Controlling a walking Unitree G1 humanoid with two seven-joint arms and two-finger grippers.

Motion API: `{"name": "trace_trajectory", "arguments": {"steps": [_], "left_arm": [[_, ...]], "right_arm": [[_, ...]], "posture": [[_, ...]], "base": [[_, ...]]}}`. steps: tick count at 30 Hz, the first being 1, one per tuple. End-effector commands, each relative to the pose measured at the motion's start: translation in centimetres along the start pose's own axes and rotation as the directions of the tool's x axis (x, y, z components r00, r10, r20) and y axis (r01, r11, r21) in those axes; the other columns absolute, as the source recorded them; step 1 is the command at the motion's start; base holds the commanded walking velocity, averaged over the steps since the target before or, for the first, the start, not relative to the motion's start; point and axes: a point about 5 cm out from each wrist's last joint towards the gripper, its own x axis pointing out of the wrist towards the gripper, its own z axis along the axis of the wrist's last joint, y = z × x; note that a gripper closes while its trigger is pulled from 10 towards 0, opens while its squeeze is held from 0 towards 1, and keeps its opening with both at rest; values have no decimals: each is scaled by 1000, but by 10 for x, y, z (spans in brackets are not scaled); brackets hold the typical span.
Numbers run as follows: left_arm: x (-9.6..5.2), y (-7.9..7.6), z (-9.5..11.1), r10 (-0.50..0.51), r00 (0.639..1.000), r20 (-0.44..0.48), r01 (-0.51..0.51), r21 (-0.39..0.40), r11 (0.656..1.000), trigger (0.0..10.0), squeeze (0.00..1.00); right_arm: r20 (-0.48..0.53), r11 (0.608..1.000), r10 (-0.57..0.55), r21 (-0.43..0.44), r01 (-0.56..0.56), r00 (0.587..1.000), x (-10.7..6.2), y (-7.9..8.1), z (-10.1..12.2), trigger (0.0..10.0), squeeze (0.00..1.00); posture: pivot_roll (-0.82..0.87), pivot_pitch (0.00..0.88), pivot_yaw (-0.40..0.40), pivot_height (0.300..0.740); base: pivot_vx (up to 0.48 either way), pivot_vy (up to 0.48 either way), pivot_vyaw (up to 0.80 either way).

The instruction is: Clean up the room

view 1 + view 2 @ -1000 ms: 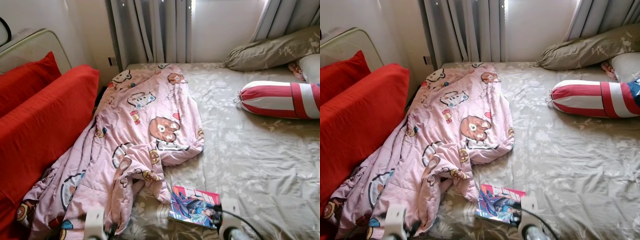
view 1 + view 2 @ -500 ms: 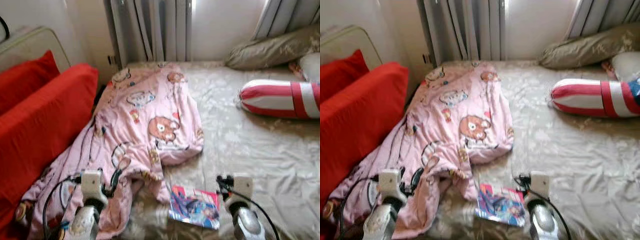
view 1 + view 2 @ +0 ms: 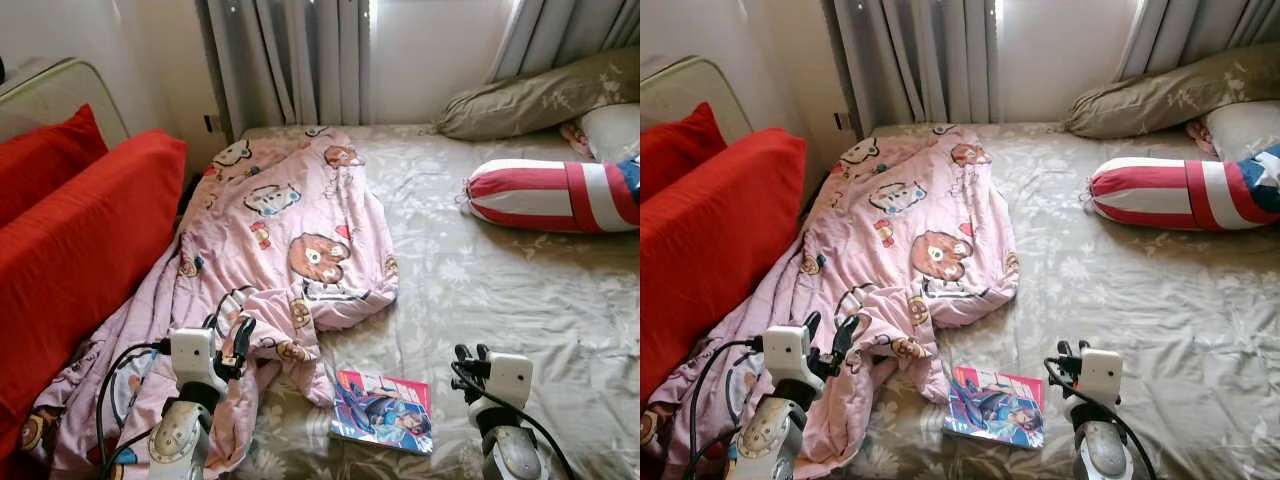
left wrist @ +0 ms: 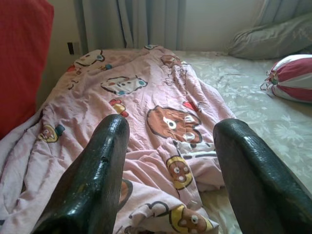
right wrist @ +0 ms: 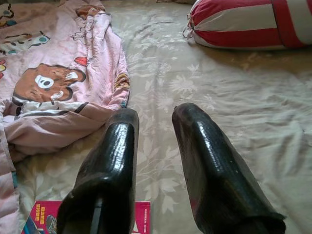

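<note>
Bed [image 3: 520, 300]: quilt [image 3: 290, 240] heaped along left edge, my left claw [image 3: 232, 340] spread above it; pinch a fold deeply. Right claw [image 3: 470, 357] slightly parted beside book [image 3: 383, 410].

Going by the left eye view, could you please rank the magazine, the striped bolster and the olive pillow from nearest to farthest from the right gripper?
From the right gripper:
1. Magazine, just to its left, near the bed's front edge.
2. Striped bolster, farther up the bed, on the right.
3. Olive pillow, behind the bolster, by the curtains.
</note>
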Motion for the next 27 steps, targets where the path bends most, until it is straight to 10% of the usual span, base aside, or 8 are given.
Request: {"name": "trace_trajectory", "arguments": {"steps": [1,27], "left_arm": [[-3,1,-1,5,1000,-17,-5,1,1000,10000,0],[-2,1,0,19,998,-52,-20,-15,1000,10000,0]], "right_arm": [[-21,1000,24,0,-24,1000,3,9,1,10000,0],[-44,996,94,-5,-94,995,6,28,2,10000,0]], "posture": [[40,0,29,736],[51,0,21,686]], "base": [[0,0,0],[0,0,0]]}}
